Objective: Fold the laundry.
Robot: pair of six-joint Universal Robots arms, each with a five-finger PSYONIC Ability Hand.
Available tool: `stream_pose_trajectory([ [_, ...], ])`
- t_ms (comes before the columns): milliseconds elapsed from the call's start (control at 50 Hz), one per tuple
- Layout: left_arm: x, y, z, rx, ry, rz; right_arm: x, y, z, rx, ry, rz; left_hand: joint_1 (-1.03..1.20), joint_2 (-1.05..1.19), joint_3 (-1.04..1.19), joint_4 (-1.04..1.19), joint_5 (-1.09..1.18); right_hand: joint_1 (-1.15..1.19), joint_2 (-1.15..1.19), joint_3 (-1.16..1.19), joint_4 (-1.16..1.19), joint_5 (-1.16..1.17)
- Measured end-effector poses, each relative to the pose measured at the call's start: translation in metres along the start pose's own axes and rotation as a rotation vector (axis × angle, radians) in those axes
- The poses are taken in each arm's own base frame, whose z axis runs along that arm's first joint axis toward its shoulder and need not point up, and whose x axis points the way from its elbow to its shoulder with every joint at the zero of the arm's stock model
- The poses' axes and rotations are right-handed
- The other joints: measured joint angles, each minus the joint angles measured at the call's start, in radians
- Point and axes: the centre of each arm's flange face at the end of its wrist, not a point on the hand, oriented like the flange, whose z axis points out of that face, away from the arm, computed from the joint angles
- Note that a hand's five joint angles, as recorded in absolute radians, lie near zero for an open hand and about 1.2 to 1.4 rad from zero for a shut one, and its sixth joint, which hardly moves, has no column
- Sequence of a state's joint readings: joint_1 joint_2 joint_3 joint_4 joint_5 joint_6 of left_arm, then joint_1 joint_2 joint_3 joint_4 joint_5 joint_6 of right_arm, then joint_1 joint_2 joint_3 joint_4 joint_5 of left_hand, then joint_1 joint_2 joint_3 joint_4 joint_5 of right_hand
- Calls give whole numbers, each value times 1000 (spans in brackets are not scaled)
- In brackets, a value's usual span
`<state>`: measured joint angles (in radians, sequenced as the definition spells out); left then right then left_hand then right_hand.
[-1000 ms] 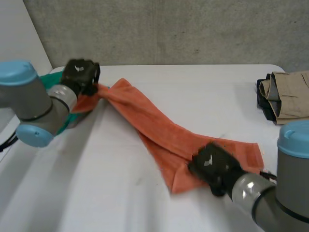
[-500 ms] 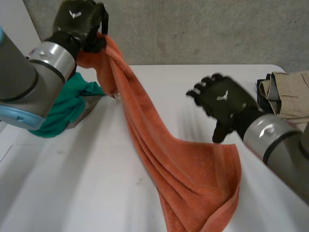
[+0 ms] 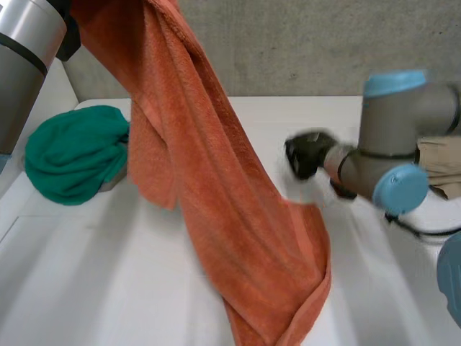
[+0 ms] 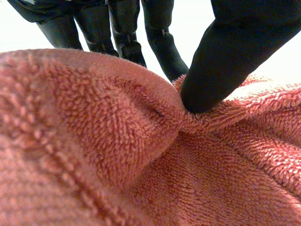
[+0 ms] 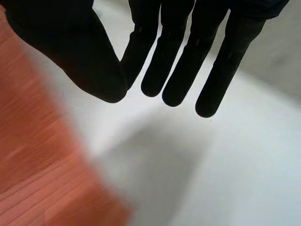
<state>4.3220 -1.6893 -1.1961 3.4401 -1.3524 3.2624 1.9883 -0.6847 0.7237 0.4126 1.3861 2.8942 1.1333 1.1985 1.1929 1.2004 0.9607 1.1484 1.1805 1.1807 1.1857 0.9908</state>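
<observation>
An orange towel (image 3: 209, 187) hangs in a long twisted drape from high at the left, and its lower end rests on the white table (image 3: 86, 288). My left hand (image 4: 235, 47) is shut on the towel's top edge (image 4: 141, 165), thumb pressing the bunched cloth against the fingers. My right hand (image 3: 306, 155) hovers over the table just right of the hanging towel, apart from it. In the right wrist view its fingers (image 5: 174, 70) are straight and hold nothing, with the towel (image 5: 33, 155) beside the thumb.
A green cloth (image 3: 72, 158) lies bunched at the table's left, just behind the towel. Folded beige clothing (image 3: 443, 162) lies at the right edge, partly behind my right arm. A grey wall stands behind the table.
My left hand has lifted the towel higher, so it hangs more steeply. My right hand let go of the towel earlier and has now moved toward the back of the table.
</observation>
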Motion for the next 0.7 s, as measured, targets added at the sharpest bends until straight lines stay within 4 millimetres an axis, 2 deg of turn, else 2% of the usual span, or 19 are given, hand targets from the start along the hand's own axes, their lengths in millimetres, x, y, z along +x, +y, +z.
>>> stream_pose_trajectory([
  [20, -3, 2, 4, 13, -8, 8, 12, -22, -3, 77, 52, 0, 0, 0, 0, 0, 0, 0, 0, 4, 7, 0],
  [60, -8, 4, 9, 30, -20, 18, 26, -48, -9, 169, 113, -5, 0, 0, 0, 0, 0, 0, 0, 4, 8, 0],
  [80, -14, 8, 15, 47, -36, 31, 40, -73, -18, 267, 176, -14, 0, 0, 1, 0, 0, 0, 0, 4, 10, 0],
  [100, -18, 9, 18, 55, -45, 37, 47, -85, -24, 314, 206, -18, 0, 1, 1, 0, 0, 0, 0, 4, 10, 0],
  [180, -47, 19, 36, 112, -110, 86, 81, -151, -66, 596, 371, -57, 0, 1, 1, 0, 0, 0, 0, 4, 10, 0],
  [280, -71, 27, 50, 153, -155, 123, 98, -189, -109, 781, 480, -112, 0, 1, 1, 0, 0, 0, 0, 4, 10, 0],
  [360, -75, 33, 53, 151, -160, 123, 98, -186, -116, 777, 485, -131, 0, 1, 1, 0, 11, 0, 0, 4, 10, 0],
  [420, -66, 45, 51, 115, -137, 90, 88, -157, -102, 655, 417, -137, 0, 1, 1, 0, 13, -478, -513, -499, -499, -475],
  [460, -55, 50, 46, 91, -114, 59, 80, -132, -85, 555, 348, -127, 0, 1, 1, 0, 13, -833, -864, -847, -849, -844],
  [480, -52, 50, 44, 84, -106, 49, 78, -122, -78, 518, 320, -122, 0, 1, 1, 0, 13, -902, -928, -916, -917, -907],
  [540, -38, 44, 37, 77, -75, 18, 68, -93, -53, 412, 226, -102, 0, 1, 1, 0, 13, -929, -968, -969, -972, -945],
  [600, -24, 26, 28, 90, -31, -1, 54, -69, -25, 342, 121, -88, 0, 1, 1, 0, 13, -929, -968, -969, -972, -945],
  [700, -11, -3, 11, 122, 32, -6, 26, -51, 7, 320, -15, -94, 0, 1, 1, 0, 13, -929, -968, -969, -972, -945],
])
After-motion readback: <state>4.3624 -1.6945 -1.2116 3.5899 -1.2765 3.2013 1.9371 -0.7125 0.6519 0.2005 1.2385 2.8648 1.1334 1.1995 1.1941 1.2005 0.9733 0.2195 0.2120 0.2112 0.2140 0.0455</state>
